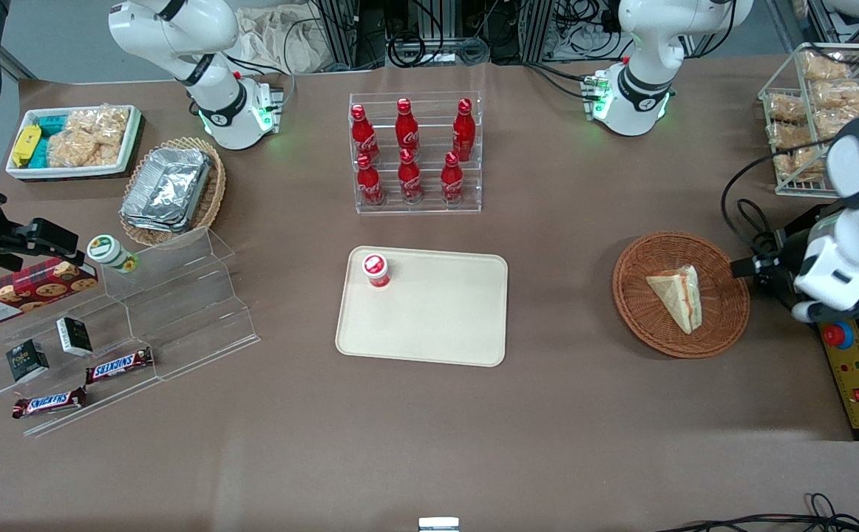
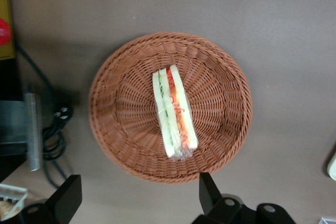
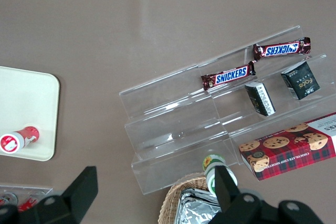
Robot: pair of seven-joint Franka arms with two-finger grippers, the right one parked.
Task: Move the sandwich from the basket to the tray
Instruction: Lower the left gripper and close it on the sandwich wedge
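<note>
gripper point(image 2: 136, 198) open above one sandwich point(image 2: 174, 113) in one basket point(image 2: 113, 124).

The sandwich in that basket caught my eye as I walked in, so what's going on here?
The left arm's gripper hangs open above the basket, holding nothing. The sandwich lies in the basket, untouched. The tray in the middle of the table carries only a small red bottle, so the sandwich is not yet moved.

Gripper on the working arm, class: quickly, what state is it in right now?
Gripper: jaws open, holding nothing, hovering above the basket with the sandwich in it.
</note>
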